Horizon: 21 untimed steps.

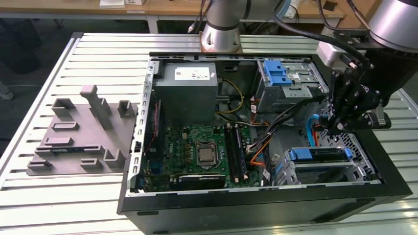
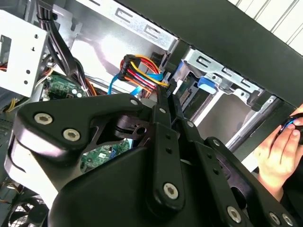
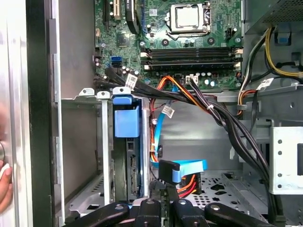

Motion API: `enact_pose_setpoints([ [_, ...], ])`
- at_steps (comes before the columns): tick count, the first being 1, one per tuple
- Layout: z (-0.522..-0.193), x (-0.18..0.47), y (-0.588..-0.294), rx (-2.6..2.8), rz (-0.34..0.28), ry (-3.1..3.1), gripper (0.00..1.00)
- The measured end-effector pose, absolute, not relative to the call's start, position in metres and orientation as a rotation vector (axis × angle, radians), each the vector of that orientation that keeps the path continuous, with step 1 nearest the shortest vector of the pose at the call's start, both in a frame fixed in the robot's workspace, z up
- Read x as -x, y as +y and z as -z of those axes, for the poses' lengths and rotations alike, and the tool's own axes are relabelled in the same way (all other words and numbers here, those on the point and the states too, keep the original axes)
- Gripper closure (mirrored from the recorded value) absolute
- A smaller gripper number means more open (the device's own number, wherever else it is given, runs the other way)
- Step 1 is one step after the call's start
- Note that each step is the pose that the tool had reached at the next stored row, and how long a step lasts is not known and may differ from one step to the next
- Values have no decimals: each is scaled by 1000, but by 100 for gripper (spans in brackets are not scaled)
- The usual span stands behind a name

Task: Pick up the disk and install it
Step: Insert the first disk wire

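The disk (image 1: 318,155), grey with blue plastic rails, sits in the metal bay in the case's corner at the exterior view's lower right. In the first wrist view the disk (image 3: 130,176) stands edge-on in that bay under a blue tab. My gripper (image 1: 333,128) hangs inside the case just above and beside the bay. In both wrist views its fingers are close together on a black cable connector (image 3: 168,171) carrying a blue flat cable and red, orange and yellow wires (image 2: 142,71). The gripper (image 3: 163,197) is a short way from the disk's connector end, not touching the disk (image 2: 188,93).
The open computer case (image 1: 261,205) lies on a slatted table with the motherboard (image 1: 202,152) exposed. A grey power-supply box (image 1: 189,88) and a metal cage with a blue latch (image 1: 281,73) sit at the back. A grey fixture (image 1: 78,132) lies left of the case. A person's hand (image 2: 279,151) rests outside the case wall.
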State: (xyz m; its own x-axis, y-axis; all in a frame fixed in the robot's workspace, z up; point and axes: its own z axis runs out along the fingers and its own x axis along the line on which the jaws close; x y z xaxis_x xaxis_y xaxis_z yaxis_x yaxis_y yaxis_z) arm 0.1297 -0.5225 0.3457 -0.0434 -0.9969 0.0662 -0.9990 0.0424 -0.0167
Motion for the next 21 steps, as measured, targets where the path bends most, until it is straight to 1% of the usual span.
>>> enact_pose_setpoints([
  [16, -342, -127, -532, -2146, -87, -2241, 83],
  [21, -342, -127, -533, -2141, -77, -2237, 83],
])
